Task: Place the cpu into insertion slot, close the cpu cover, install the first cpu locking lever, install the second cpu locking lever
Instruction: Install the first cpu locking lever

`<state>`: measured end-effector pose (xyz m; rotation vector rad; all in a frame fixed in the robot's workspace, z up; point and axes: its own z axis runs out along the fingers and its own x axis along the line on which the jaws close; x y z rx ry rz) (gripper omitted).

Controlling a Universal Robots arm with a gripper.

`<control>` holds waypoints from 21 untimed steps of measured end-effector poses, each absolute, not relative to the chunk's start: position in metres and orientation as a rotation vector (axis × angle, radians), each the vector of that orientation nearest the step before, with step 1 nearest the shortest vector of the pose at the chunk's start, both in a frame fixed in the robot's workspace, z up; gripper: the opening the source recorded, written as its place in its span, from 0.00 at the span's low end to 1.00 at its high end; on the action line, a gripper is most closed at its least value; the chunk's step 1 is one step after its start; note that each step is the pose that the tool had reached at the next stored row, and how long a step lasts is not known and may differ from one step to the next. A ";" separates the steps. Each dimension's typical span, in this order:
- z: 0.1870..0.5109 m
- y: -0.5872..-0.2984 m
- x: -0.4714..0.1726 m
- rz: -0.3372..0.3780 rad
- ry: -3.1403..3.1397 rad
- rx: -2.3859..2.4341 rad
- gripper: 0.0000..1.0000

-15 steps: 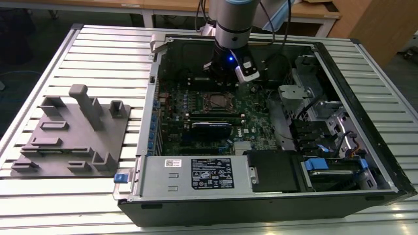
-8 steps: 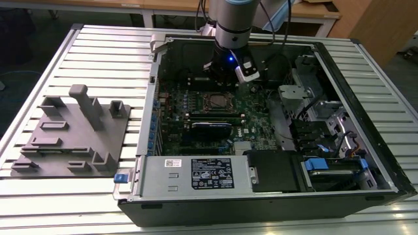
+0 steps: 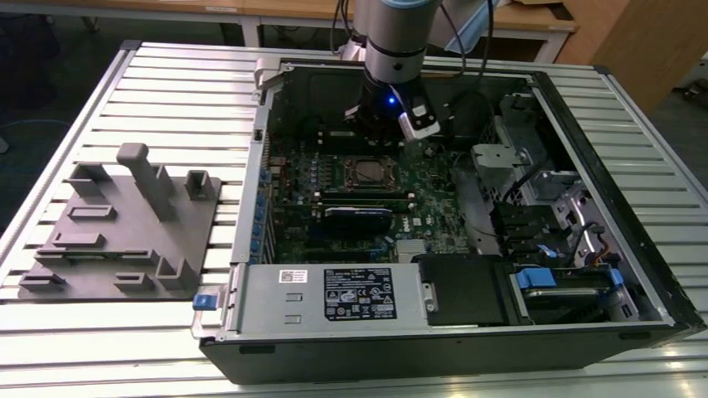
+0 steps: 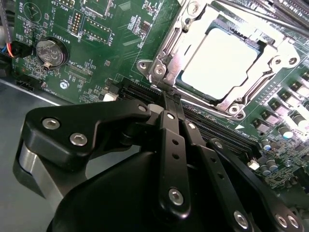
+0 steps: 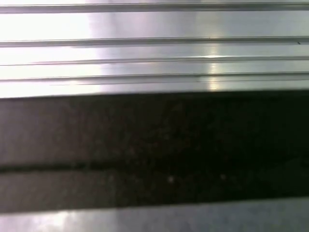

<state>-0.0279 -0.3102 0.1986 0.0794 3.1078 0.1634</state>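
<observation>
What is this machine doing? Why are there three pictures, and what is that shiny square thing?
It is a robot arm working inside an open computer case that lies on a ribbed metal table. The exterior view comes from a camera off the arm that sees the whole scene. The two wrist views come from cameras riding on the arm. In the second wrist view, the black parts up close are the gripper, and it holds nothing. Beyond it is the green circuit board. The shiny square is the cpu, the computer's brain, already lying in its insertion slot with the cpu cover, a metal frame, around it. A grey holder sits on the table beside the case.
</observation>
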 end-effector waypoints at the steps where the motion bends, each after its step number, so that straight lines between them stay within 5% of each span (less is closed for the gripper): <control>1: 0.199 -0.311 -0.028 0.164 3.108 0.080 0.10; 21: 0.196 -0.311 -0.028 0.162 3.107 0.080 0.10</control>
